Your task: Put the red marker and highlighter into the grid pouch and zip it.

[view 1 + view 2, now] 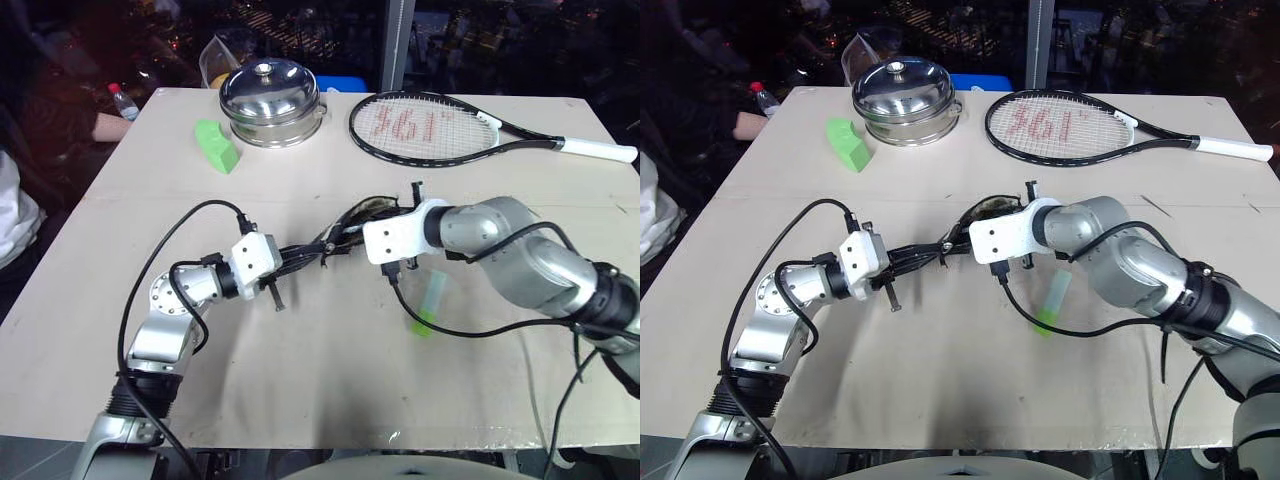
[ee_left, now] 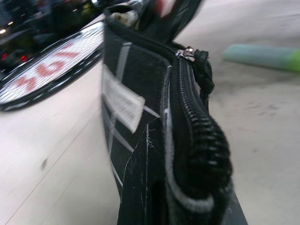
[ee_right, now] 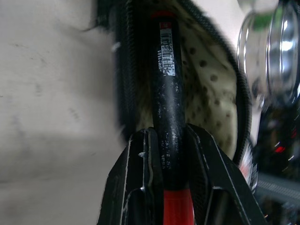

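Right wrist view shows the right gripper [image 3: 169, 154] clamped on the black barrel of the red marker [image 3: 167, 93], whose far end pokes into the open mouth of the grid pouch [image 3: 206, 89], against its tan dotted lining. In the head views, the left gripper [image 1: 300, 256] sits nearest, to the left of centre, closed on the near-left end of the pouch [image 1: 335, 240] and holding it on edge over the table [image 1: 300, 350]. The left wrist view looks along the zipper, with the pull cord and white label visible and the zip open toward the far end. The right gripper [image 1: 372, 212] meets the pouch's open end at mid-table. Just right of it, near the right forearm, the highlighter [image 1: 430, 300] lies flat on the table, apart from the pouch. Farther back, a green wedge block [image 1: 216, 146] lies at far left, a lidded steel pot [image 1: 272, 100] beside it, and a tennis racket [image 1: 440, 128] at far right.
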`<state>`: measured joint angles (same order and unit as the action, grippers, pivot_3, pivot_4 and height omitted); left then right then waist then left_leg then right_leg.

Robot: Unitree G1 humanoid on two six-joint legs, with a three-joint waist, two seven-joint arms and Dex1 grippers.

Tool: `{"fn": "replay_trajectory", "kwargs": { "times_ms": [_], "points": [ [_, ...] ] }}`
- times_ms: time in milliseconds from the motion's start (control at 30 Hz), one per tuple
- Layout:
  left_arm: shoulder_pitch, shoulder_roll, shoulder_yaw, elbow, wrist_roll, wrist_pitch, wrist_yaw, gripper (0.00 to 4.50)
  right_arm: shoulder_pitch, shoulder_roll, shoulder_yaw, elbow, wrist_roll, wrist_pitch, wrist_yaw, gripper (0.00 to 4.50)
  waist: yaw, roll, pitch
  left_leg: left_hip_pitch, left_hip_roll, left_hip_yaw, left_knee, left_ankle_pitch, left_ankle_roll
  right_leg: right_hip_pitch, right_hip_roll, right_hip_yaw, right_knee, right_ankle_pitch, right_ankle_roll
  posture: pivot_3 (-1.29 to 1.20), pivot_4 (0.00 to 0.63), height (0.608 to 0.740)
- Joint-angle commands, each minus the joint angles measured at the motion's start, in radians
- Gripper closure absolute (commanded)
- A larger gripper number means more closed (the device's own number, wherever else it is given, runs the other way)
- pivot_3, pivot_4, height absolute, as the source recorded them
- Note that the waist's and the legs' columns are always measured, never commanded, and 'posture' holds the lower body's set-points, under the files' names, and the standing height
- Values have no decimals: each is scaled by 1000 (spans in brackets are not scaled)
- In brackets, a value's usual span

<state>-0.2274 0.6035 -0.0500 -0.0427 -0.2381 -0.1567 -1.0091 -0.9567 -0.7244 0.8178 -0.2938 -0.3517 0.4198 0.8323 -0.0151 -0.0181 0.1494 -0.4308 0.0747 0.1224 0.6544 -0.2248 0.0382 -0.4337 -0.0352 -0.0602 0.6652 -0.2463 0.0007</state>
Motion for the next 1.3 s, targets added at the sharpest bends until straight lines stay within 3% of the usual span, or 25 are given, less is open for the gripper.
{"fn": "replay_trajectory", "kwargs": {
  "times_ms": [33, 100, 233, 300, 333, 433, 533, 633, 700, 800, 1000, 1100, 1300],
  "points": [
    [-18, -22, -27, -88, -19, -4, -3, 4500, -62, 26, 34, 86, -64, -254, 71, 4309, 0, 0, 0, 0, 0, 0, 0, 0, 0, 0, 0, 0, 0, 0, 0, 0, 150, 740],
    [-29, -33, -30, -91, -20, 7, 7, 4500, -59, 50, 12, 155, -72, -365, 57, 3237, 1, 0, 0, 0, 0, 0, 0, 0, 0, 0, 0, 0, 0, 0, 0, 0, 150, 740],
    [-39, -32, -24, -57, -10, 4, 8, 4500, -1, 10, -129, 175, -18, -462, 52, 1550, 8, 0, 0, -1, 0, 0, 0, 0, 0, 0, 0, 0, 0, 0, 0, 0, 150, 740],
    [-46, -30, -16, -26, -6, -1, 9, 4500, 56, -25, -252, 107, 128, -343, 139, 815, 8, 0, 0, -1, 0, 1, 0, 0, 0, 0, 0, 0, 0, 0, 0, 0, 150, 740],
    [-52, -28, -12, -8, -4, -5, 9, 4500, 97, -59, -329, 48, 242, -260, 202, 230, 13, -1, 0, -1, 0, 0, 1, 0, 0, 0, 0, 0, 0, 0, 0, 0, 150, 740],
    [-75, -15, -1, 52, -2, -16, -3, 4500, 227, -177, -548, -96, 566, -110, 369, 230, 24, 0, 0, 0, 0, 0, 1, 0, 0, 1, 0, 0, 0, 0, 0, 0, 150, 740],
    [-92, 8, 2, 111, 5, -53, -28, 4500, 337, -269, -654, -149, 710, -104, 488, 230, 22, 0, 0, 2, 0, -1, 1, -2, 4, 3, 0, -1, -1, 0, 0, 0, 150, 740],
    [-105, 27, 4, 150, 12, -90, -51, 4500, 403, -316, -630, -142, 656, -233, 565, 230, 15, 0, 0, 3, 1, -2, 0, -3, 4, 4, 0, 0, -1, 0, -1, 0, 150, 740],
    [-111, 32, 7, 164, 9, -98, -54, 4500, 396, -298, -552, -54, 535, -414, 600, 230, 4, 0, 0, 5, 1, -2, 0, -2, 4, 5, 0, 0, 0, 0, 0, 0, 150, 740],
    [-107, 36, 10, 159, 11, -107, -53, 4500, 335, -227, -419, 140, 372, -668, 645, 230, -1, 0, 0, 8, 0, 1, 1, -2, 4, 5, 1, 3, 2, -2, 3, 0, 150, 740],
    [-45, 35, 24, 67, 14, -84, -10, 4500, 227, -95, -272, 514, 212, -981, 662, 230, 2, -1, 1, 12, 0, 8, 0, 0, -1, 5, 3, 9, 7, 0, 0, 0, 150, 740],
    [-12, 36, 29, 20, 12, -63, 14, 4500, 197, -70, -253, 613, 227, -1029, 702, 1023, 0, -4, 0, 15, 0, 11, 0, 0, -1, 6, 2, 12, 7, 0, 0, 0, 150, 740],
    [28, 37, 35, -31, 12, -39, 46, 4500, 206, -74, -277, 614, 319, -943, 764, 3449, 1, -4, 0, 21, 3, 13, 1, -2, 3, 10, -1, 16, 9, -1, -4, 0, 150, 740]
  ]
}}
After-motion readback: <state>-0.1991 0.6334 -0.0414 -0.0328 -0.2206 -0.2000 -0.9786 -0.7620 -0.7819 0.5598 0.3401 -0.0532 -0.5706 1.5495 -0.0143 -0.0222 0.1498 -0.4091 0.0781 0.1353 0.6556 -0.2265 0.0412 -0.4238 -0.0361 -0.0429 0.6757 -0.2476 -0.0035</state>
